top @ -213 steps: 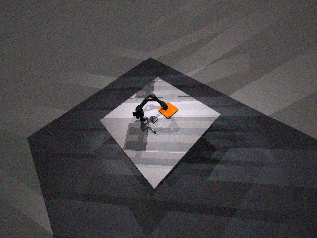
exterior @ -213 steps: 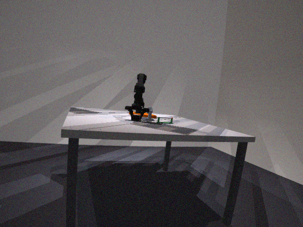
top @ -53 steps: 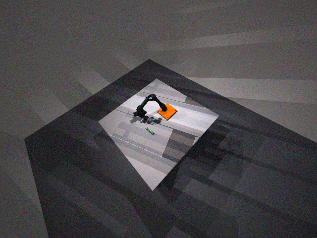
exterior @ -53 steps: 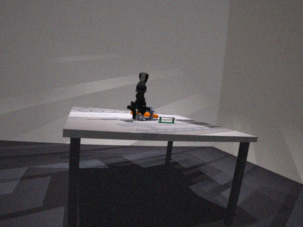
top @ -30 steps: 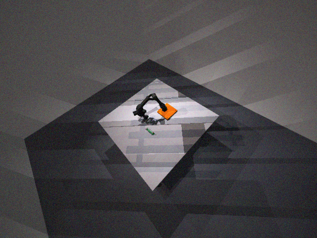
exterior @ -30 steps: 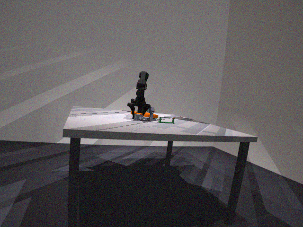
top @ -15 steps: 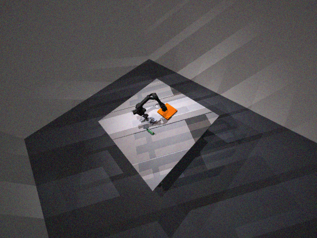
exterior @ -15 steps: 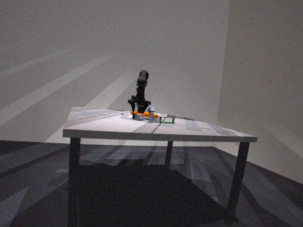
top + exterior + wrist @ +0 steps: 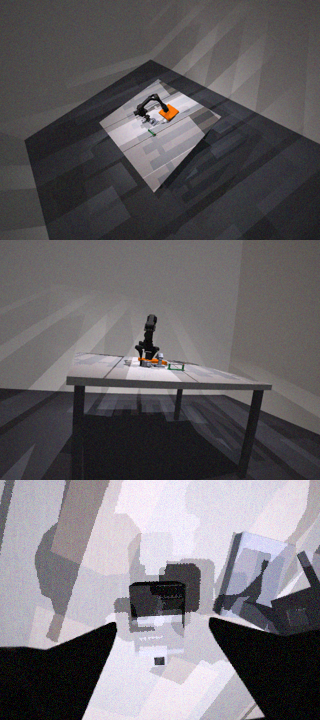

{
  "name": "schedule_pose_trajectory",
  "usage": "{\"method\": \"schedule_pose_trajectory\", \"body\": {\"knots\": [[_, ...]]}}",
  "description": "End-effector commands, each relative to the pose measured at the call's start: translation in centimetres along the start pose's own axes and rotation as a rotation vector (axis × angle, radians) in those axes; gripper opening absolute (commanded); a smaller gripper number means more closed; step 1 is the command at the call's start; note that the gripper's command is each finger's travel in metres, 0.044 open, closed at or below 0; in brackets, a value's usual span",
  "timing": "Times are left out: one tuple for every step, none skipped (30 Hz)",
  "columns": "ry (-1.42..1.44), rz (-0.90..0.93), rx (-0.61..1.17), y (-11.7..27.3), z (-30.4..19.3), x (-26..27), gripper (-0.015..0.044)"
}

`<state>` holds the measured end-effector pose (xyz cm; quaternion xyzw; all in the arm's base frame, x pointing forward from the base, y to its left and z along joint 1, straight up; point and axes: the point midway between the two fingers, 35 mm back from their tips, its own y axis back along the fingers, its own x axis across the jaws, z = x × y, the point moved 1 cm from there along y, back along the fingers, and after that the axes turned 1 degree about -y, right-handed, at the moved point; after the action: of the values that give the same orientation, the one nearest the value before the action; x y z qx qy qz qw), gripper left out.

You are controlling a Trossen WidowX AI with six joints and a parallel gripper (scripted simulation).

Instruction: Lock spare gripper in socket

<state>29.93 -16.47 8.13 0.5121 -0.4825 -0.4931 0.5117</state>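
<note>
Spare gripper (image 9: 143, 120) (image 9: 146, 364) (image 9: 163, 624), top view: the small grey body lies on the counter (image 9: 170, 152) (image 9: 168, 385) beneath the hand (image 9: 146, 117) (image 9: 146, 360) (image 9: 162, 625), near the grey mount (image 9: 154, 122) (image 9: 160, 360) (image 9: 256, 567). The black arm (image 9: 155, 96) (image 9: 150, 322) arches from its orange base plate (image 9: 175, 112) (image 9: 163, 362) and points the hand downward. A slender green holder (image 9: 152, 132) (image 9: 176, 369) lies near the mount, on the side away from the arm.

Exterior view: the spare gripper rests low on the counter, just beside the mount, and is not docked in it. The mount stands upright, its head tilted. The green holder has two short uprights; a thin pale bar spanning them, reddish at one end, is probably the lock pin (image 9: 175, 363), though its small size leaves this uncertain. The hand is low over the spare gripper, its fingers spread wide.

Wrist view: two black fingers enter from the lower corners, widely separated and gripping nothing. The spare gripper shows in the gap between them, its upper part dark, its lower part pale, with a small dark square below. The mount's pale, shadowed base lies to the right of the frame.
</note>
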Motion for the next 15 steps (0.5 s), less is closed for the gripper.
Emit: {"method": "schedule_pose_trajectory", "body": {"knots": [[0.0, 0.0, 0.0, 0.1, 0.0, 0.0, 0.044], [0.0, 0.0, 0.0, 0.3, 0.0, 0.0, 0.044], [0.0, 0.0, 0.0, 0.6, 0.0, 0.0, 0.044], [0.0, 0.0, 0.0, 1.1, -0.1, 0.0, 0.044], [0.0, 0.0, 0.0, 1.6, -0.1, 0.0, 0.044], [0.0, 0.0, 0.0, 2.3, -0.1, 0.0, 0.044], [0.0, 0.0, 0.0, 2.9, -0.1, 0.0, 0.044], [0.0, 0.0, 0.0, 3.6, 0.0, 0.0, 0.044], [0.0, 0.0, 0.0, 4.3, 0.0, 0.0, 0.044], [0.0, 0.0, 0.0, 5.0, 0.1, -0.1, 0.044], [0.0, 0.0, 0.0, 5.6, 0.1, -0.1, 0.044], [0.0, 0.0, 0.0, 5.9, 0.2, -0.1, 0.044], [0.0, 0.0, 0.0, 6.0, 0.2, -0.1, 0.044], [0.0, 0.0, 0.0, 6.0, 0.2, -0.1, 0.044], [0.015, 0.001, 0.005, 5.1, 0.1, 0.0, 0.044]]}}
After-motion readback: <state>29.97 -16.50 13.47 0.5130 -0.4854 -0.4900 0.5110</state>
